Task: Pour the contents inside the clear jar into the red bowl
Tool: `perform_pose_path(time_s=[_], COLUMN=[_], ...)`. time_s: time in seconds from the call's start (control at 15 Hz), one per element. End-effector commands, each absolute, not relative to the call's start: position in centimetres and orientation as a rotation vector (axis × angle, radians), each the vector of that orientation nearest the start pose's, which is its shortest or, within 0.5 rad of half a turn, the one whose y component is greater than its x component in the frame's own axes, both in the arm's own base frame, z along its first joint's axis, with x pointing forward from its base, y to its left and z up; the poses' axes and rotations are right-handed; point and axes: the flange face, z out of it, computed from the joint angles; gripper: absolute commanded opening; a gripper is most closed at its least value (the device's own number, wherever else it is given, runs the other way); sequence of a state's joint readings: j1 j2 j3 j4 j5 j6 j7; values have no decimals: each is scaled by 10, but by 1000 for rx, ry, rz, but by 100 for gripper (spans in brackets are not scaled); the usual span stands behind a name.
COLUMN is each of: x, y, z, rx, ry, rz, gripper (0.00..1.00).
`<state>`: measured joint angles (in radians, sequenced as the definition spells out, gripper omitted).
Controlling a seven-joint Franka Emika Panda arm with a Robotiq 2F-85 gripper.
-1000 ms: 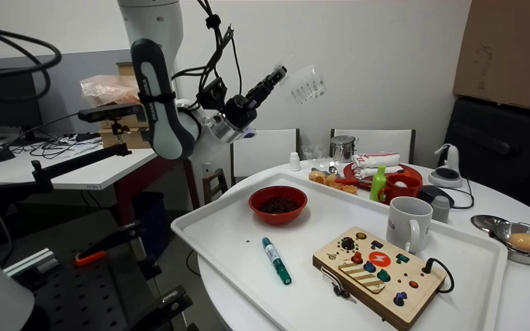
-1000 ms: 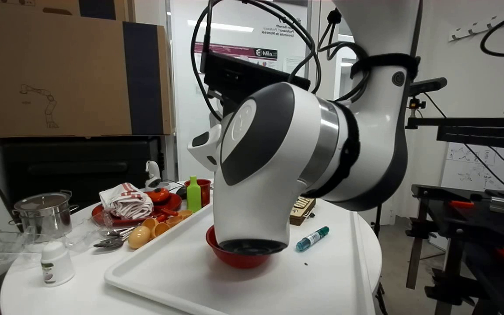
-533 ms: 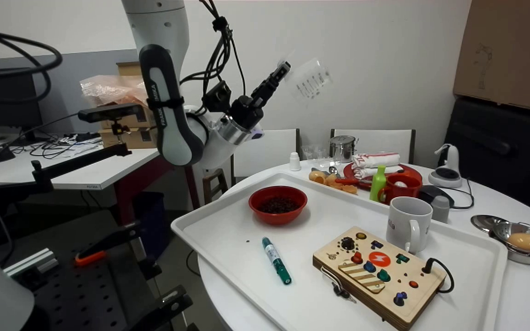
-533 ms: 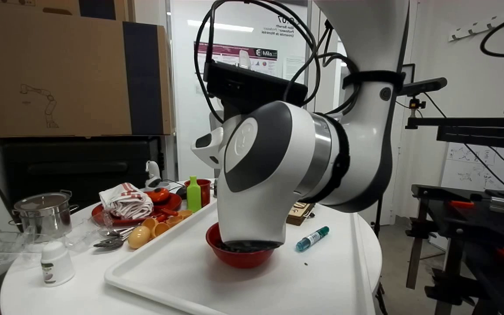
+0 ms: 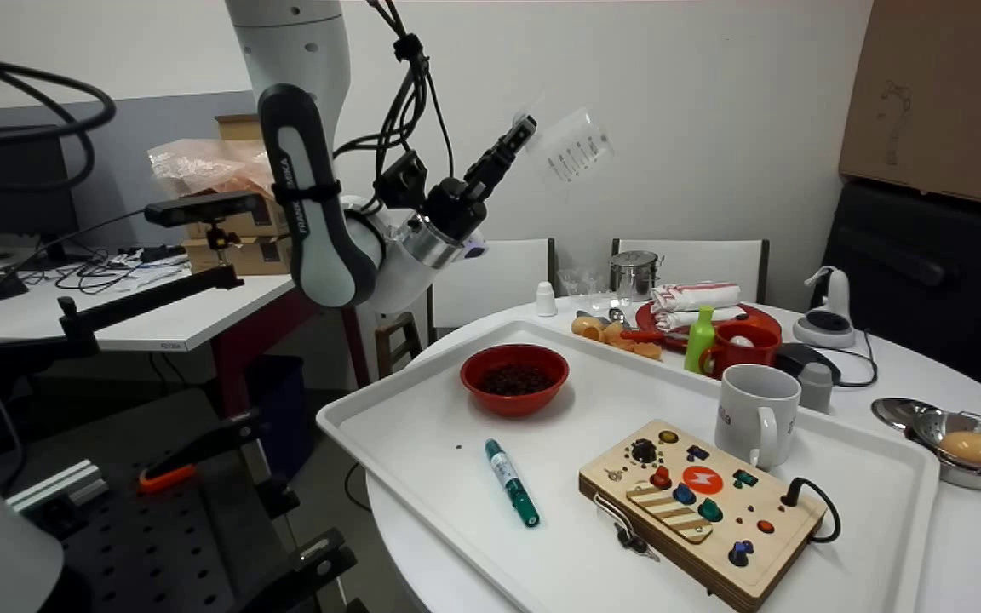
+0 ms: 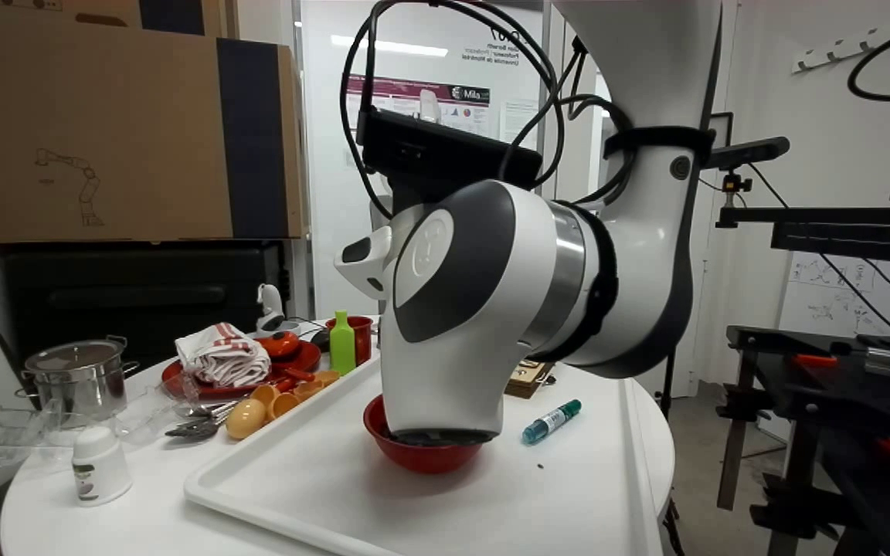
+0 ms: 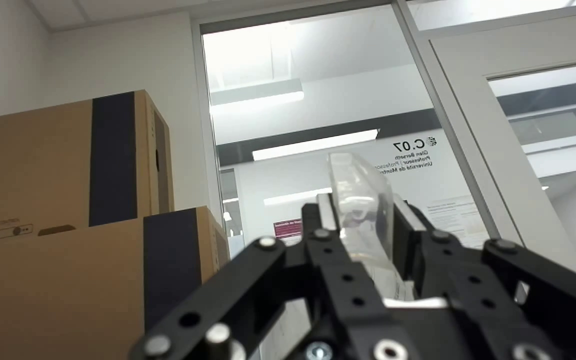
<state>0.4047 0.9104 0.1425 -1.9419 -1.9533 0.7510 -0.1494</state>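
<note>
Wrist view: the gripper [image 7: 367, 212] clamps the clear jar [image 7: 364, 225] between its two fingers [image 7: 313, 222]; which part of the jar is pinched, I cannot tell.
Jar position: in an exterior view the jar [image 5: 576, 151] is high in the air at the gripper, tilted, with printed marks on its side.
Red bowl [image 5: 514, 406]: in both exterior views it stands upright on the white tray [image 5: 635, 383]; it holds many small dark pieces [image 5: 512, 380].
Green marker [image 5: 512, 483]: it lies on the tray, near the bowl.
Wooden control box [image 5: 722, 524]: it lies on the tray, and the white mug [image 5: 750, 417] stands just beside it.
Round table [image 5: 976, 545]: outside the tray, it carries a green bottle [image 5: 700, 342], a silver pot [image 5: 633, 277], and a folded towel [image 5: 695, 297] on a red plate [image 5: 765, 317].
</note>
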Motion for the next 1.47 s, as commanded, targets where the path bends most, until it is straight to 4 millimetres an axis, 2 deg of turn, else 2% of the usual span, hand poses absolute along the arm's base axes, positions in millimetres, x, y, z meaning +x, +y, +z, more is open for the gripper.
perform_pose_path(time_s=[0.0, 0.33, 0.87, 1.13, 1.4], x=[524, 531, 548, 559, 568], y=[164, 172, 169, 155, 128], z=[142, 141, 163, 174, 185], rx=[553, 686, 949, 1116, 1340], ry=[707, 985, 1330, 1484, 1578], rz=[-717, -719, -760, -751, -742], gripper=[15, 15, 16, 16, 16])
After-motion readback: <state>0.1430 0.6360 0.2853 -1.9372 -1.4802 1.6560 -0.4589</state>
